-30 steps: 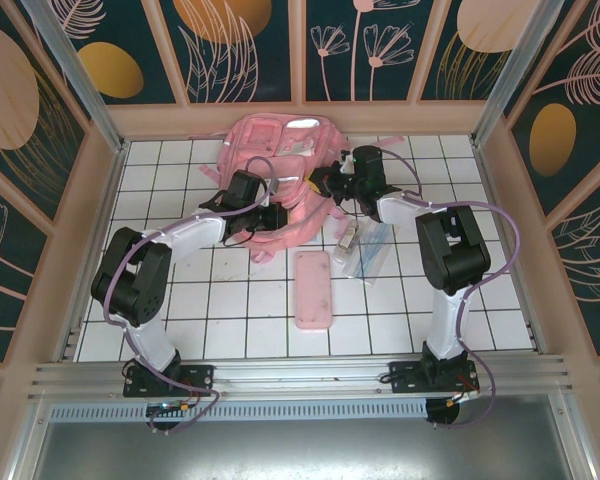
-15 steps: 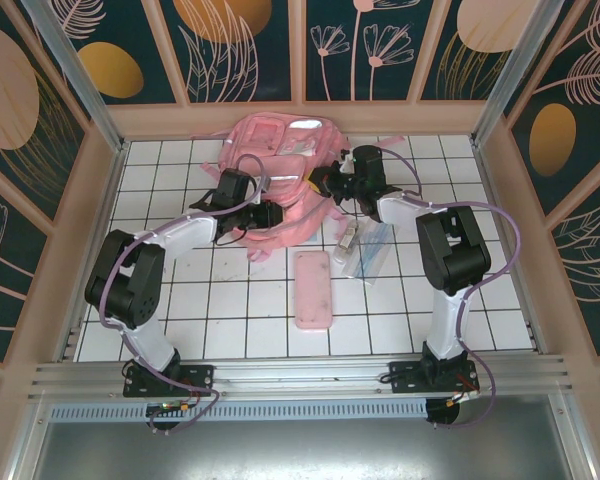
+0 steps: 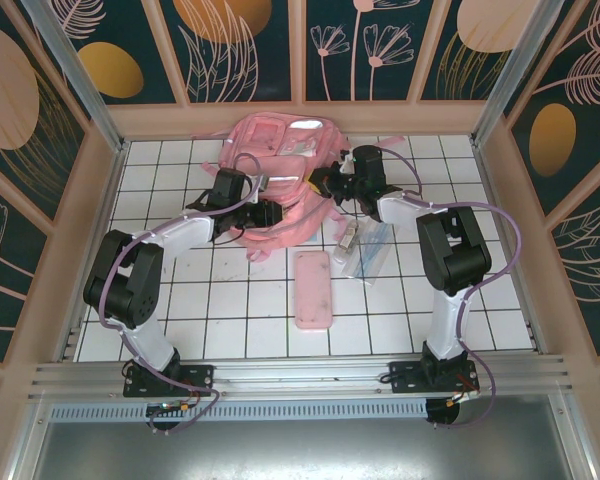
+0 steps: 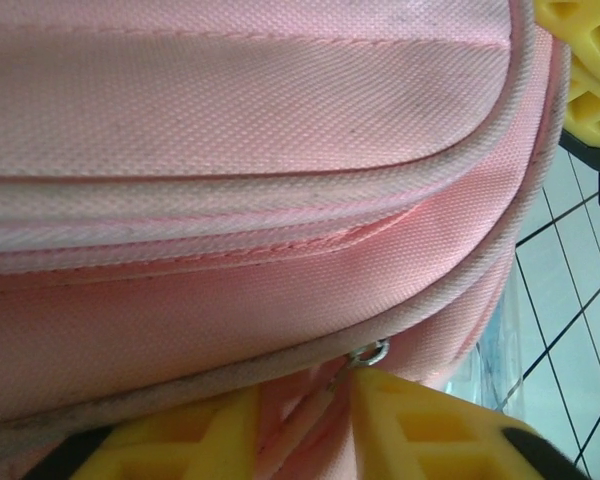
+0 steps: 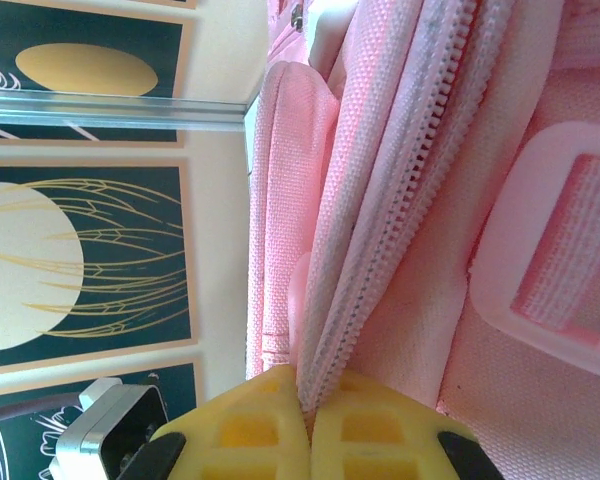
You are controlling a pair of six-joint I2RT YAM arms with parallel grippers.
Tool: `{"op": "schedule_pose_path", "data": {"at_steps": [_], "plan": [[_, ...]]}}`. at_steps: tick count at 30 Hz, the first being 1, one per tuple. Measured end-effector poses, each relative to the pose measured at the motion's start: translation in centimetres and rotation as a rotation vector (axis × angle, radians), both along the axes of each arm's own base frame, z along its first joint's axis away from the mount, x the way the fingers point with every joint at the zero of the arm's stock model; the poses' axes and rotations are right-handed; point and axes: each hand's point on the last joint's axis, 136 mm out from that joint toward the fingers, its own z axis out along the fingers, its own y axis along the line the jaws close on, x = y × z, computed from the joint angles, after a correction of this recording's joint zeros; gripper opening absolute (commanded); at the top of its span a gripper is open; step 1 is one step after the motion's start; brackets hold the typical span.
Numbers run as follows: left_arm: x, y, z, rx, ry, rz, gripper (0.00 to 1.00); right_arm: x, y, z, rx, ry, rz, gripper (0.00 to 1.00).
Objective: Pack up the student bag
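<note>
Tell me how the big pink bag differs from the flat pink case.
The student bag is big and puffy; the pencil case is small and flat. The bag has straps and a shiny stripe; the case looks plain. The bag lies farther back than the case. Both are pink.

Lab test cell, aluminium frame [image 3: 300,378], floral wall panels [image 3: 355,45], gridded tabletop [image 3: 230,300]
</note>
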Motion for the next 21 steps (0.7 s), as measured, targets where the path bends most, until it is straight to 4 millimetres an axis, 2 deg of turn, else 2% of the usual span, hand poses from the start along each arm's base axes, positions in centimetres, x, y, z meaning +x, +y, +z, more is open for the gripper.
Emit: {"op": "schedule_pose_path", "data": {"at_steps": [2, 12, 18, 21], "plan": [[0.0, 0.2, -0.1, -0.004, -0.001, -0.001, 0.20, 0.0, 0.0, 0.0, -0.001, -0.002, 0.001, 0.00], [-0.2, 0.6, 0.5, -0.033, -0.022, -0.005, 0.16, 0.0, 0.0, 0.1, -0.002, -0.002, 0.005, 0.00], [-0.1, 0.5, -0.1, -0.042, -0.006, -0.011, 0.36, -0.1, 0.0, 0.0, -0.006, -0.001, 0.007, 0.00], [-0.2, 0.5, -1.1, -0.032, 0.017, -0.014, 0.37, -0.1, 0.0, -0.2, -0.013, 0.000, 0.009, 0.00]]}}
